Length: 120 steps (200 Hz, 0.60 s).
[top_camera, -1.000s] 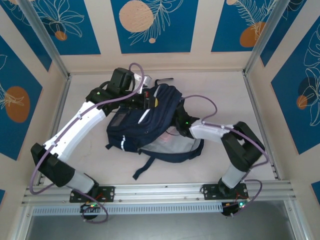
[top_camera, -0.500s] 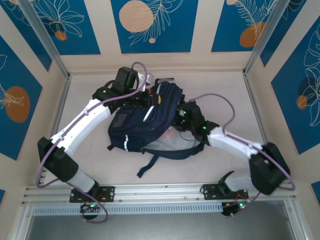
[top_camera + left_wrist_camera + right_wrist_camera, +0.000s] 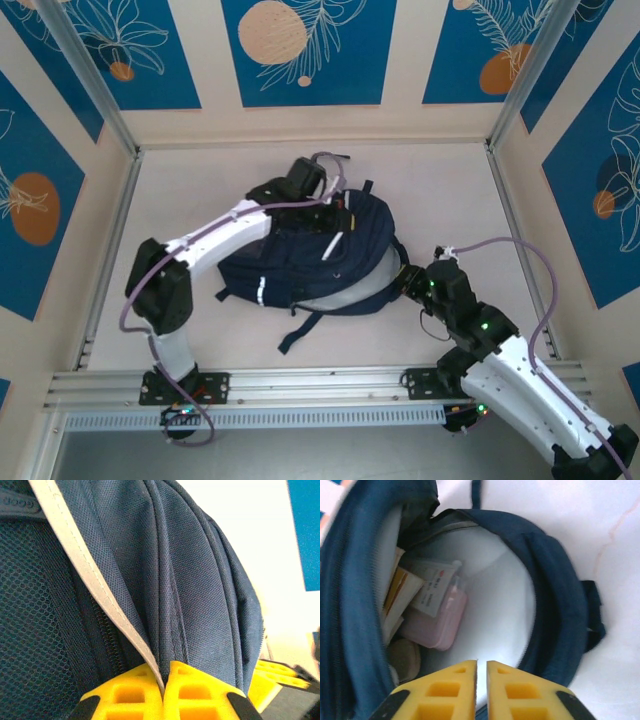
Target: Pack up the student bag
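My left claw point(image 3: 164, 677) is pinching the student bag point(image 3: 340, 260). I am aiming to lift gently, so its mouth gapes for my empty, narrow right claw point(image 3: 481, 667).

Gaping student bag point(image 3: 560, 605) mouth; pink case point(image 3: 436, 625) and books point(image 3: 400, 592) along one wall, bare lining point(image 3: 497, 610) opposite.

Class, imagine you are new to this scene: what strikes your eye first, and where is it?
The navy student bag dominates the middle of the table. The left gripper pinches a fold of its fabric, while the right gripper, nearly shut, faces its open mouth, where a pink case lies inside.
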Motion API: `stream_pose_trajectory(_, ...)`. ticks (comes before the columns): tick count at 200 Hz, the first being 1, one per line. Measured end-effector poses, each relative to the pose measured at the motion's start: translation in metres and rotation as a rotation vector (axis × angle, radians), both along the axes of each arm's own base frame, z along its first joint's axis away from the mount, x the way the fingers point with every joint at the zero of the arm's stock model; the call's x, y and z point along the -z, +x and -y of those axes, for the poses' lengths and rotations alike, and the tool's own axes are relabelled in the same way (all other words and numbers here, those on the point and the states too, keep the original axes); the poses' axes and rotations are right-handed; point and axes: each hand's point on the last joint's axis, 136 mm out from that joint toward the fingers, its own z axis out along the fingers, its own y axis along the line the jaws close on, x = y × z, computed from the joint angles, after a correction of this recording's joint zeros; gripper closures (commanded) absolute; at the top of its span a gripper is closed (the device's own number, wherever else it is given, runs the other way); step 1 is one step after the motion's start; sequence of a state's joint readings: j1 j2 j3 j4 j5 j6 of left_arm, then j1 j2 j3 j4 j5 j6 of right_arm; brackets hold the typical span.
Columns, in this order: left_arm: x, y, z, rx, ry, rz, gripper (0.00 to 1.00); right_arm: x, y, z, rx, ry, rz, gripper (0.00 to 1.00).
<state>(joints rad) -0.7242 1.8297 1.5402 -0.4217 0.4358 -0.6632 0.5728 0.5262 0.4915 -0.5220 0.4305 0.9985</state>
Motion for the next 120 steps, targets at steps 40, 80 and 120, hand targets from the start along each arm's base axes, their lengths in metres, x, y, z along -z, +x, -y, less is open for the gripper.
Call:
stream_pose_trajectory(40,0.046,0.012,0.03,-0.018,0.028,-0.091,1.0,0.018,0.002,0.009,-0.022,-0.127,-0.108,0.96)
stream_pose_trajectory(80,0.044,0.054,0.061,-0.033,-0.028,-0.079,0.69,-0.004,0.012,-0.012,-0.134,-0.159,-0.095,0.88)
stream_pose_trajectory(120,0.009,0.044,0.043,-0.029,-0.042,-0.007,0.47,-0.001,-0.007,-0.062,-0.378,-0.175,-0.096,0.71)
